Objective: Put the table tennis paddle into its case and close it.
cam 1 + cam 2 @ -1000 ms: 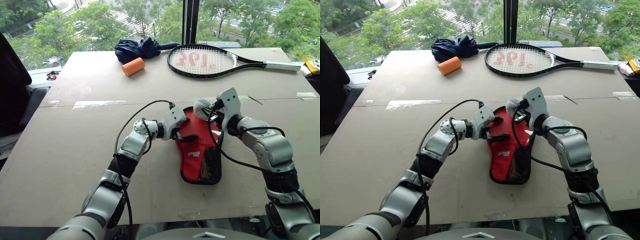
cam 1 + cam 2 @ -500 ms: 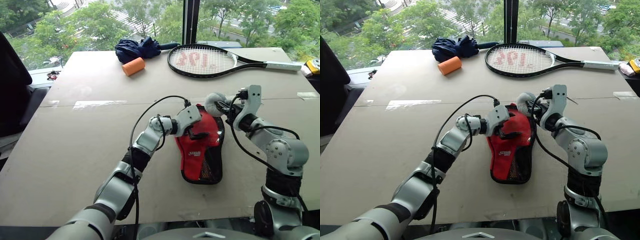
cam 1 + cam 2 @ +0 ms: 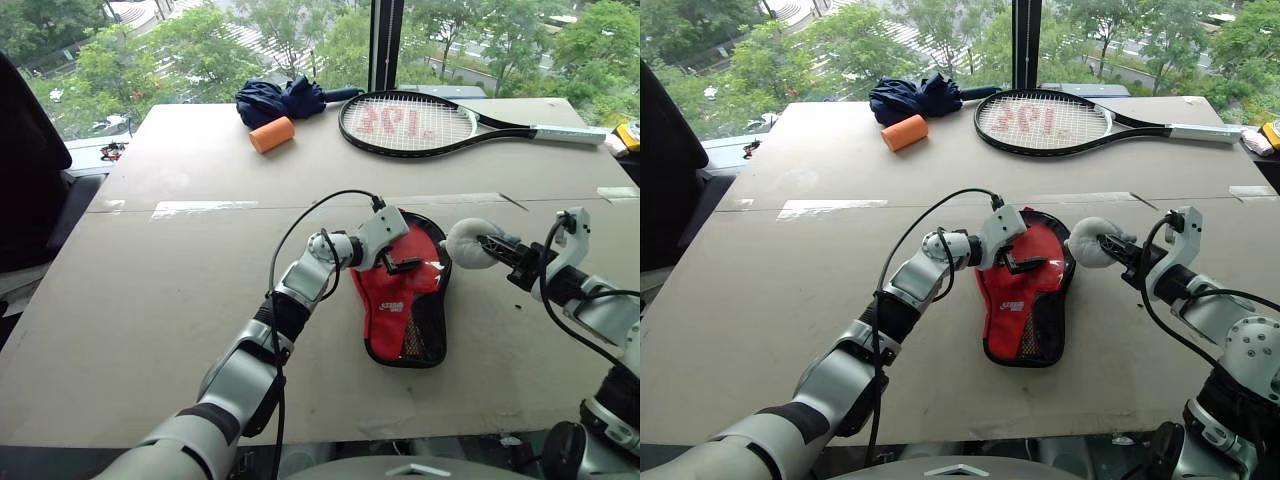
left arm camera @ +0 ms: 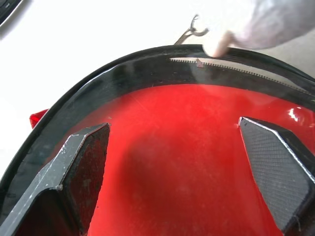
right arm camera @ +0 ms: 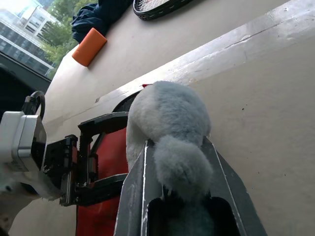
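Just changed: the right claw (image 3: 492, 245) had swung from above the top of the case (image 3: 400, 310) out to the right of centre. It took the grey fluffy ball (image 3: 468, 243) with it. The left claw (image 3: 408, 256) had moved a little to the right, further over the case.
Meaning for the task: the ball was probably the tag on the zip slider. The sideways pull then read as the closing stroke, so the job looked near its end.
Table (image 3: 180, 300): a broad beige top across the frame.
Tennis racket (image 3: 420, 122): upper right, well apart from the work.
Umbrella (image 3: 280, 100): dark blue, folded, at upper centre, with an orange roll (image 3: 271, 134) just beside it.
Case: flat at centre frame. It was red with black edging, a mesh pocket at its lower end and a small white logo.
Paddle: none to be seen, so it was judged to be already inside the case.
Left claw: fingers spread wide over the case's rounded upper end and gripping nothing. Whether they pressed on the fabric could not be told.
Right claw: closed tight on the fluffy ball, which was just beside the case's upper right rim.
Zip teeth (image 4: 236, 69): bare along the black rim near the ball. Whether that stretch was shut could not be told.
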### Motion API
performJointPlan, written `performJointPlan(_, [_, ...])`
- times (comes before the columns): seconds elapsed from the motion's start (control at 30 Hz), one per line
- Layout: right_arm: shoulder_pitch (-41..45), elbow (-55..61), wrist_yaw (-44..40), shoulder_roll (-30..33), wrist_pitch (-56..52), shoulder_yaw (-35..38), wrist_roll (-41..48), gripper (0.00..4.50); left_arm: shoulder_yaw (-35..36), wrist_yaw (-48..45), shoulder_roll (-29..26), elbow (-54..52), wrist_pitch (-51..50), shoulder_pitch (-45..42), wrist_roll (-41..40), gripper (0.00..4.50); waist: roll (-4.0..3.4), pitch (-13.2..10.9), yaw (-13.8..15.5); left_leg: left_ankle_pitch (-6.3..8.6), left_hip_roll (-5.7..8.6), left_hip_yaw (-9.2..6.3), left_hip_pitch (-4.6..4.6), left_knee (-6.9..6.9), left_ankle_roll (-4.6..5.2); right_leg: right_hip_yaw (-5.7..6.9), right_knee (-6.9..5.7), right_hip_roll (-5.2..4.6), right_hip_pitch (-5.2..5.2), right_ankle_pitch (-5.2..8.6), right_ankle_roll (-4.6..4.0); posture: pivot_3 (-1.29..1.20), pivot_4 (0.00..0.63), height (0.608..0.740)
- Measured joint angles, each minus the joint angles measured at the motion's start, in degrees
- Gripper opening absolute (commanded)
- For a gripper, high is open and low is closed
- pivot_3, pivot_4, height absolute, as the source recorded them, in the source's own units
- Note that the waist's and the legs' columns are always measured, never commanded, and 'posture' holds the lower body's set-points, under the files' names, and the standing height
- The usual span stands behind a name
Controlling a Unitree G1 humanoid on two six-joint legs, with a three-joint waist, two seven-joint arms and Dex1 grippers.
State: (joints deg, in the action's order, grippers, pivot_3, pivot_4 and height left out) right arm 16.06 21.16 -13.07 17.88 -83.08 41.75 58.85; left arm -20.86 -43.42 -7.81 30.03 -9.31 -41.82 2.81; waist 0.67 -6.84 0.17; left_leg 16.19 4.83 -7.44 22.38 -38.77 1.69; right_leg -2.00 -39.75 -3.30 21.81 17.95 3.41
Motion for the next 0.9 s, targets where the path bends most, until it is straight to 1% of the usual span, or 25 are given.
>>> performJointPlan(0.07, [-3.2,0.0,-0.8,1.7,-2.5,1.6,5.1,0.07,0.0,0.1,0.1,0.0,0.0,0.0,0.0,4.24,0.00,0.0,0.1,0.01,0.00,0.02,-0.16,0.11,0.02,-0.02,0.07,-0.01,-0.14,0.00,0.00,0.00,0.150,0.740])
performJointPlan(0.1, [-3.7,0.0,-1.0,2.0,-2.8,1.7,5.7,0.07,0.0,0.1,0.1,0.0,0.0,0.0,0.0,4.24,0.00,0.0,0.2,0.02,0.00,0.07,-0.24,0.18,0.03,-0.07,0.08,-0.02,-0.20,0.00,0.00,0.00,0.150,0.740])
performJointPlan(0.27, [-17.8,0.5,-9.4,11.0,-6.6,1.3,17.7,0.07,-0.1,0.1,0.2,0.2,0.0,-0.1,0.0,4.24,0.00,0.0,0.5,0.03,-0.05,0.24,-0.42,0.40,0.06,-0.21,0.22,0.00,-0.30,0.01,0.00,0.00,0.150,0.740])
performJointPlan(0.33, [-22.7,1.9,-13.4,14.3,-6.5,0.4,20.3,0.07,-0.1,0.1,0.2,0.5,0.0,-0.2,0.0,4.24,0.01,0.0,0.5,0.04,-0.06,0.28,-0.49,0.40,0.09,-0.24,0.23,0.01,-0.36,0.01,0.01,0.00,0.150,0.740])
performJointPlan(0.37, [-26.1,3.7,-16.9,17.4,-6.3,-0.9,21.3,0.07,-0.4,0.1,0.4,0.5,0.0,-0.2,0.0,4.24,0.01,0.0,0.6,0.07,-0.06,0.30,-0.49,0.39,0.13,-0.24,0.28,0.01,-0.39,0.02,0.02,0.00,0.150,0.740])
performJointPlan(0.43, [-30.5,6.8,-22.6,21.1,-4.7,-2.3,21.6,0.07,-0.7,0.1,0.5,0.6,0.0,-0.2,0.0,4.24,0.03,0.0,0.7,0.10,-0.07,0.27,-0.53,0.40,0.18,-0.18,0.39,0.02,-0.49,0.02,0.03,0.00,0.150,0.740])
performJointPlan(0.47, [-31.6,7.8,-24.2,22.0,-4.0,-2.8,21.5,0.07,-0.7,0.1,0.5,0.6,0.0,-0.2,0.0,4.24,0.03,0.0,0.6,0.12,-0.09,0.22,-0.59,0.41,0.22,-0.13,0.52,0.04,-0.60,0.02,0.03,0.00,0.150,0.740])
performJointPlan(0.53, [-36.1,10.4,-29.3,25.5,-2.4,-4.4,20.3,0.07,-0.7,0.2,0.4,0.6,0.0,-0.2,0.0,4.24,0.10,0.0,0.6,0.14,-0.12,0.15,-0.58,0.44,0.25,-0.04,0.73,0.07,-0.67,0.01,0.04,0.00,0.150,0.740])
performJointPlan(0.6, [-43.0,13.4,-36.4,32.0,2.4,-8.0,14.4,0.07,-0.9,0.3,0.5,0.7,0.0,-0.2,0.0,4.24,0.11,0.0,0.6,0.19,-0.10,0.16,-0.60,0.42,0.32,-0.01,0.88,0.05,-0.76,0.01,0.06,0.00,0.150,0.740])
performJointPlan(0.67, [-49.0,14.8,-42.7,37.1,9.2,-11.5,7.1,0.07,-0.9,0.4,0.5,0.7,0.0,-0.1,0.0,4.24,0.34,0.0,0.7,0.20,-0.10,0.14,-0.64,0.42,0.32,0.03,0.92,0.05,-0.81,0.01,0.09,0.00,0.150,0.740])
performJointPlan(0.73, [-51.6,15.0,-47.8,39.5,17.1,-14.2,0.7,0.07,-1.2,0.7,0.7,0.7,0.0,0.0,0.0,4.24,0.47,0.0,0.7,0.20,-0.10,0.05,-0.71,0.39,0.32,0.13,1.01,0.04,-0.99,-0.01,0.13,0.00,0.150,0.740])
performJointPlan(0.87, [-52.7,14.7,-50.8,40.4,24.0,-17.1,-4.9,0.07,-1.2,0.8,0.9,0.7,0.0,0.0,0.0,4.24,0.47,0.0,0.8,0.21,-0.10,-0.11,-0.70,0.41,0.30,0.28,1.17,0.02,-1.08,-0.01,0.13,0.00,0.150,0.740])
performJointPlan(0.9, [-51.9,13.9,-51.1,40.0,25.7,-17.9,-5.9,0.40,-1.1,0.8,0.9,0.7,0.0,0.0,0.0,4.24,0.49,0.0,0.8,0.21,-0.10,-0.14,-0.70,0.42,0.30,0.32,1.21,0.02,-1.11,-0.01,0.13,0.00,0.150,0.740])
